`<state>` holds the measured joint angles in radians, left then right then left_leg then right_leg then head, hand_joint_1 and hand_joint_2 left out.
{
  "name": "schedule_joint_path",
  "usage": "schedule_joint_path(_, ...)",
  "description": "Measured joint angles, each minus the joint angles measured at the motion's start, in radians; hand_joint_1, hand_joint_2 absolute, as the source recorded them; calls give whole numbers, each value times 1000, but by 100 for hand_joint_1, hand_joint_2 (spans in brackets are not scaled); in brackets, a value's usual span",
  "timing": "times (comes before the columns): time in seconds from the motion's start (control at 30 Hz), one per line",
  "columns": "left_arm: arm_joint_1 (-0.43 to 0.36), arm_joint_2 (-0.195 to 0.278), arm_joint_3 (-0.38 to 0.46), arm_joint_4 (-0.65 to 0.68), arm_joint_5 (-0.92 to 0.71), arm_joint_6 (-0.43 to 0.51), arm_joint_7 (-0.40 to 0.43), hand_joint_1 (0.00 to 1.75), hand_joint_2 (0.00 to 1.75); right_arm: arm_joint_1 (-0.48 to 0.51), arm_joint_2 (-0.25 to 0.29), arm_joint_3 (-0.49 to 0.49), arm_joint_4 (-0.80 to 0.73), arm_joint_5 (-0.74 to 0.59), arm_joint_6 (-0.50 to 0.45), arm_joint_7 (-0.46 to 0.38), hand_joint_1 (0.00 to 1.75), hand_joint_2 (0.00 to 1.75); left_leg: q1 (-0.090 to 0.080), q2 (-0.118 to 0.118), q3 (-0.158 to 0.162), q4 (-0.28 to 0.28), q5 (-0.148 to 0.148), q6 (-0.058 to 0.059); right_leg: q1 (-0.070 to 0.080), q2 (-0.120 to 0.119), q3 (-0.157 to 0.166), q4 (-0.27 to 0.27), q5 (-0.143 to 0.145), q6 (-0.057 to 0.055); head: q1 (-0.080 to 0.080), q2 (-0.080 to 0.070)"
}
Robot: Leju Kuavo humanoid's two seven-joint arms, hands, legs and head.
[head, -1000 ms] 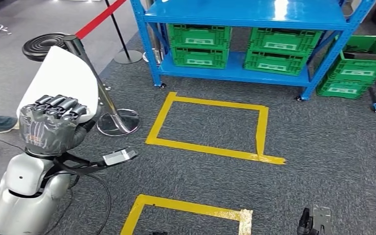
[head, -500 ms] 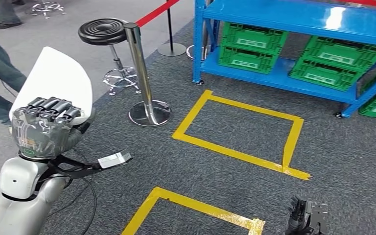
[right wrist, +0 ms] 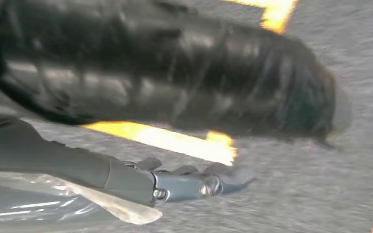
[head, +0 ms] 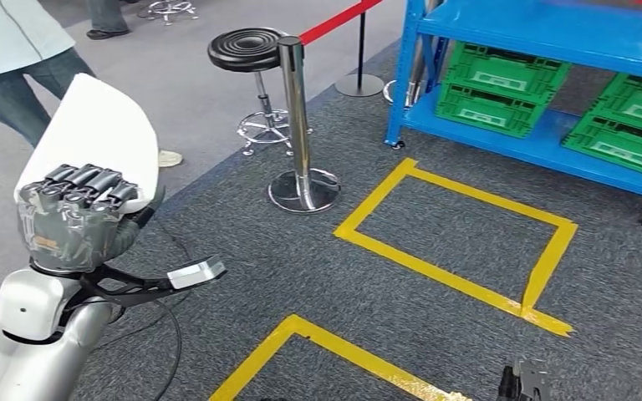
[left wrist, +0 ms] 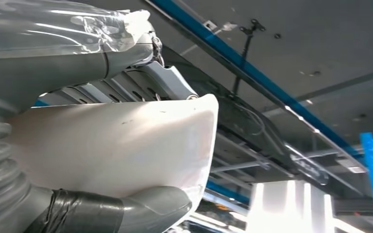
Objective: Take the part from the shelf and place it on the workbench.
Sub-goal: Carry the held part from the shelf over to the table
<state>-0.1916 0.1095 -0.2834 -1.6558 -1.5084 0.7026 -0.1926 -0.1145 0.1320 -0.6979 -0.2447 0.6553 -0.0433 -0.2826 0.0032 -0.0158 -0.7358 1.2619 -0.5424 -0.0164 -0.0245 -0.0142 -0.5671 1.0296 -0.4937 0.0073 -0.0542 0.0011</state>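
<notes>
left hand (head: 79, 219) grips white part (head: 96, 134) | right hand (head: 522, 386) blurred, probably empty

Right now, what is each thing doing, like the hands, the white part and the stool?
Left hand: raised, gripping the part.
White part: held upright, off the shelf.
Right hand: hanging low over the carpet, holding nothing.
Stool: standing, nobody on it.
Green crates: sitting on the blue shelf.

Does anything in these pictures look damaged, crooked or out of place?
Only small things. The yellow floor tape is frayed and overlaps untidily at its corners. The white part in the left hand shows faint scuff marks in the left wrist view. Nothing is spilled.
</notes>
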Motion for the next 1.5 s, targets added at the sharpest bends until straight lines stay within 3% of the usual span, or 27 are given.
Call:
schedule_joint_path(0.03,-1,0,0,1,0,0,-4,175,175,4,-2,0,4,1,-8,41,0,0,2,4,-17,39,-10,-1,1,-14,1,0,-2,0,0,0)
schedule_joint_path(0.07,-4,0,0,4,1,0,-9,175,175,10,-3,0,10,4,-16,89,0,0,3,6,-16,38,1,-1,1,-28,2,0,-3,1,-1,0)
schedule_joint_path(0.13,-15,0,1,8,2,0,-19,175,175,26,-4,0,19,19,-29,184,0,0,1,25,41,-66,61,6,3,-57,8,0,-8,4,0,0)
schedule_joint_path(0.17,-24,-1,1,12,2,0,-24,175,175,35,-4,1,23,29,-36,227,0,0,-5,54,78,-134,84,13,5,-70,12,0,-12,7,0,0)
schedule_joint_path(0.23,-43,-4,2,20,3,0,-33,175,175,49,-4,4,30,46,-49,307,0,0,-20,99,120,-220,101,28,10,-93,16,0,-17,15,0,0)
schedule_joint_path(0.27,-51,-6,3,25,4,0,-39,175,175,54,-4,6,32,53,-53,347,0,0,-25,105,122,-230,96,34,12,-105,18,-2,-18,20,0,0)
schedule_joint_path(0.33,-61,-11,6,34,8,-1,-50,175,175,58,-5,10,35,64,-56,415,0,0,-24,80,121,-239,100,45,13,-119,22,-4,-24,30,1,0)
schedule_joint_path(0.4,-75,-18,8,45,12,-1,-59,175,175,59,-6,14,37,73,-55,465,0,0,-17,55,125,-248,106,57,10,-75,7,32,-52,38,5,0)
schedule_joint_path(0.47,-90,-31,8,60,13,-1,-64,175,175,63,-6,17,39,78,-54,502,0,0,-14,28,127,-252,109,65,8,-11,-49,144,-107,40,10,0)
schedule_joint_path(0.53,-95,-41,8,75,14,-1,-69,175,175,69,-6,20,41,89,-56,541,0,0,-15,-3,127,-250,109,69,9,11,-112,255,-136,41,12,0)
schedule_joint_path(0.57,-95,-44,8,82,15,-1,-71,175,175,71,-7,22,42,98,-57,563,0,0,-15,-19,127,-249,108,69,9,14,-126,267,-125,41,12,0)
schedule_joint_path(0.63,-97,-51,7,91,16,-1,-74,175,175,73,-10,30,43,117,-59,601,0,0,-14,-50,128,-244,106,67,8,25,-99,179,-52,40,12,0)
schedule_joint_path(0.7,-101,-57,7,98,16,-2,-76,175,175,73,-12,39,43,127,-59,626,0,0,-13,-76,124,-236,103,60,1,74,-48,58,2,38,11,0)
schedule_joint_path(0.77,-105,-61,7,104,15,-2,-77,175,175,74,-13,45,45,133,-59,639,0,0,-9,-99,114,-230,104,48,-2,106,-23,10,6,35,10,0)
schedule_joint_path(0.83,-107,-62,6,109,16,-2,-78,175,175,74,-13,51,45,140,-61,653,0,0,-5,-117,108,-230,108,36,0,86,-16,5,7,26,11,0)
schedule_joint_path(0.9,-111,-63,4,114,16,-2,-77,175,175,75,-15,57,45,147,-64,666,0,0,-7,-76,93,-199,88,25,-2,59,-7,-3,8,14,4,0)
schedule_joint_path(0.97,-116,-64,2,118,16,-2,-75,175,175,77,-20,61,45,151,-67,671,0,0,-6,-14,45,-94,35,15,-1,30,2,-7,5,4,-3,0)
schedule_joint_path(1.03,-116,-66,0,122,15,-2,-73,175,175,80,-24,62,45,154,-70,672,0,0,2,2,-13,23,-8,7,2,-1,6,-7,0,1,-4,0)
schedule_joint_path(1.07,-115,-66,-1,125,15,-2,-72,175,175,80,-25,64,45,155,-71,672,0,0,5,4,-23,43,-6,5,2,-16,9,-7,-2,1,-5,0)
schedule_joint_path(1.1,-115,-66,-1,127,14,-2,-71,175,175,80,-26,65,45,156,-72,672,0,0,6,7,-13,23,14,5,2,-30,12,-7,-5,3,-5,0)
schedule_joint_path(1.13,-115,-66,-2,128,14,-2,-70,175,175,80,-26,66,45,157,-72,673,0,0,6,15,16,-31,47,7,2,-43,16,-7,-8,5,-5,0)
schedule_joint_path(1.2,-118,-67,-2,129,14,-2,-69,175,175,80,-26,67,45,158,-73,673,0,0,-4,61,84,-164,98,17,5,-65,24,-7,-15,12,-5,0)
schedule_joint_path(1.27,-124,-70,-3,129,14,-2,-68,175,175,80,-27,67,45,158,-73,672,0,0,-16,94,112,-225,105,30,9,-86,28,-9,-20,22,-5,0)
schedule_joint_path(1.33,-125,-72,-3,129,14,-2,-67,175,175,79,-27,68,45,158,-74,672,0,0,-21,76,110,-232,103,41,11,-110,34,-13,-24,33,-3,0)
schedule_joint_path(1.37,-125,-72,-3,130,14,-2,-66,175,175,78,-28,68,45,159,-74,673,0,0,-20,63,112,-237,105,46,10,-108,35,-11,-30,39,-3,0)
schedule_joint_path(1.43,-126,-74,-3,130,13,-1,-65,175,175,75,-30,69,44,160,-76,675,0,0,-14,41,120,-249,110,56,7,-60,14,37,-63,46,1,0)
schedule_joint_path(1.5,-128,-77,-3,132,11,-1,-63,175,175,75,-33,69,44,161,-79,674,0,0,-11,17,123,-251,112,63,6,-3,-53,161,-116,45,7,0)
